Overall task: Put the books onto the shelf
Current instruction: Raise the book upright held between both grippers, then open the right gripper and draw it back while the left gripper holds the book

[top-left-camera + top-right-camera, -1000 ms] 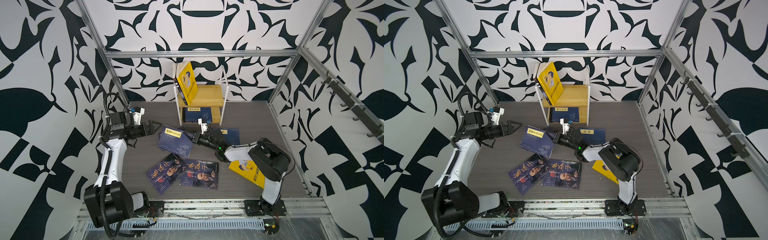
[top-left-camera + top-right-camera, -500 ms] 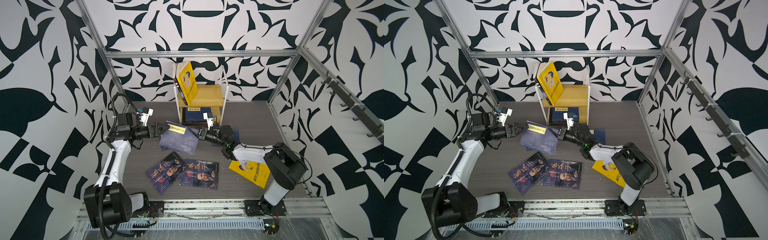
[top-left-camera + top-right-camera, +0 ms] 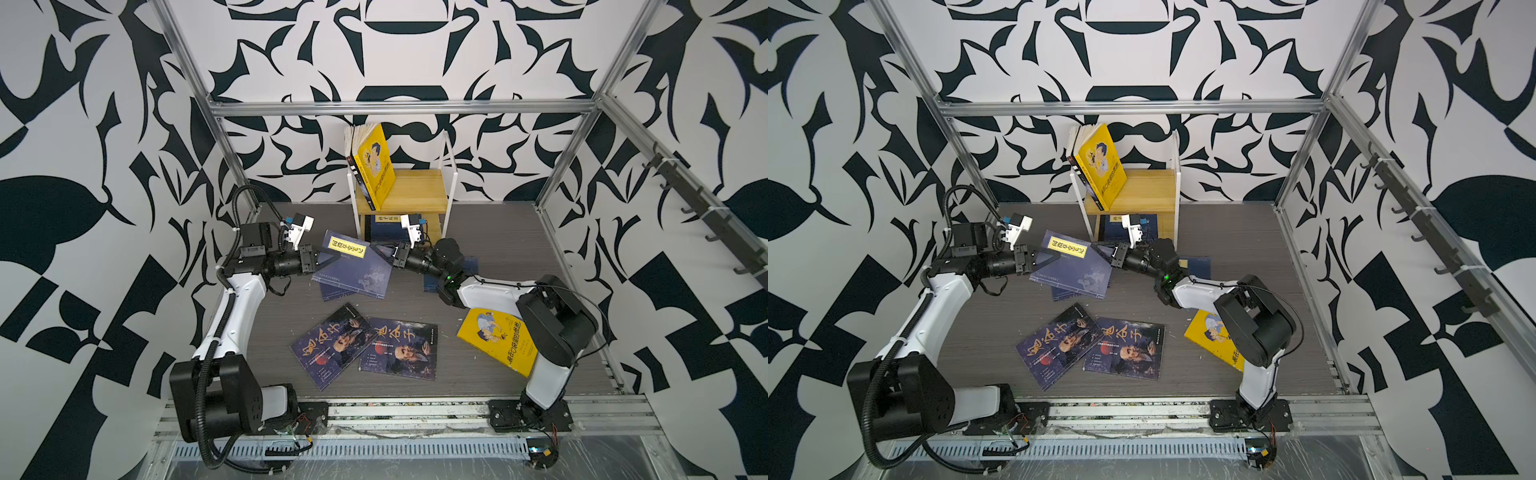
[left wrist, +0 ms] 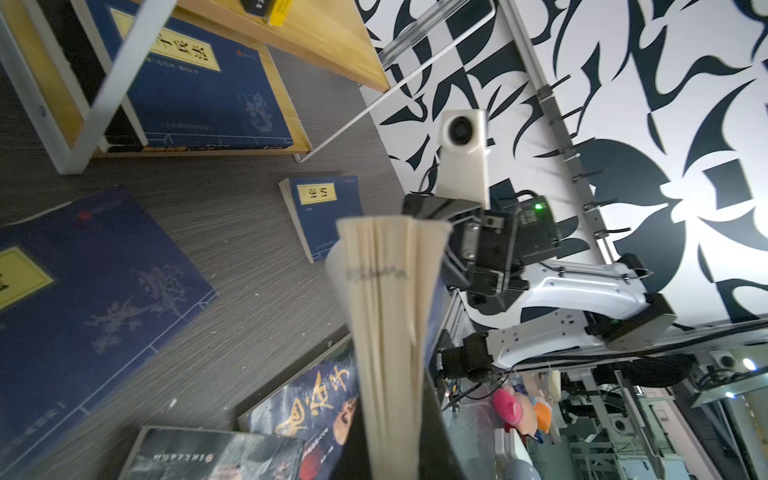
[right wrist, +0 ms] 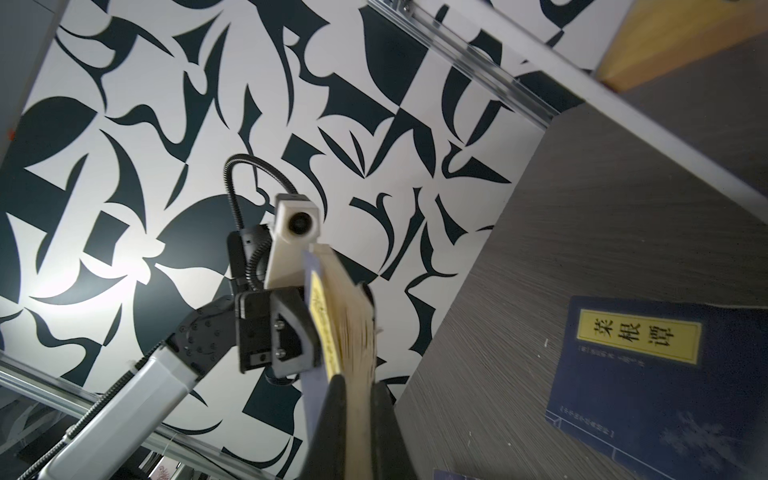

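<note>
We see the left gripper (image 3: pixel 328 261) and the right gripper (image 3: pixel 381 252) both clamped on one navy book (image 3: pixel 353 268) with a yellow title label. Each grips an opposite edge and holds it tilted above the desk (image 3: pixel 503 245), just in front of the shelf (image 3: pixel 419 195). In both wrist views its fanned page edges sit pinched between dark fingers.

A second navy book (image 3: pixel 336 293) lies flat on the desk directly under the held one. A third navy book (image 3: pixel 471 266) lies partly hidden beneath the right arm.

On the shelf's top board, a yellow cartoon book (image 3: pixel 376 164) leans against the left frame with other books behind it. The lower board carries a flat navy volume (image 3: pixel 386 228).

Nearer the front, two dark blue portrait books (image 3: pixel 332 345) lie face up, overlapping at one corner. Another yellow cover (image 3: pixel 494 343) rests beside the right arm's base.
</note>
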Robot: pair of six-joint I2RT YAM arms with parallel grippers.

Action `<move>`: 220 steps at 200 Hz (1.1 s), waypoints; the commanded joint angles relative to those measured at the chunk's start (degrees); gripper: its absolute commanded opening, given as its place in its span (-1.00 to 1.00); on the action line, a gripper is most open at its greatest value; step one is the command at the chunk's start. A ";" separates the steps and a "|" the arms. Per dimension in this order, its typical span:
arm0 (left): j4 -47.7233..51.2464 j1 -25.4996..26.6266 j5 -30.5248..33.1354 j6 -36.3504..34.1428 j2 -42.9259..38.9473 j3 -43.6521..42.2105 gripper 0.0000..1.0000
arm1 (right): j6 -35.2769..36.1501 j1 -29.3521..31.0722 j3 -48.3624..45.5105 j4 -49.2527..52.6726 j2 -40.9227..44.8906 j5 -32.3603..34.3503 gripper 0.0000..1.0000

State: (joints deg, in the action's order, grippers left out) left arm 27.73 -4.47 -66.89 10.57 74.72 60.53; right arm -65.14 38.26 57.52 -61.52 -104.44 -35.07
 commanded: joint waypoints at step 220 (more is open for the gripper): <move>-11.69 0.34 9.21 34.59 -1.24 -1.47 -1.00 | 63.79 16.49 -11.29 53.81 40.98 54.64 0.35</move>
State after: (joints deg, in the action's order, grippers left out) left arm 23.55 -3.95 -58.37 34.44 74.94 63.16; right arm -16.12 47.57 45.89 -9.37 -64.16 3.77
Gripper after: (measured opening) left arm 0.104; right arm 0.678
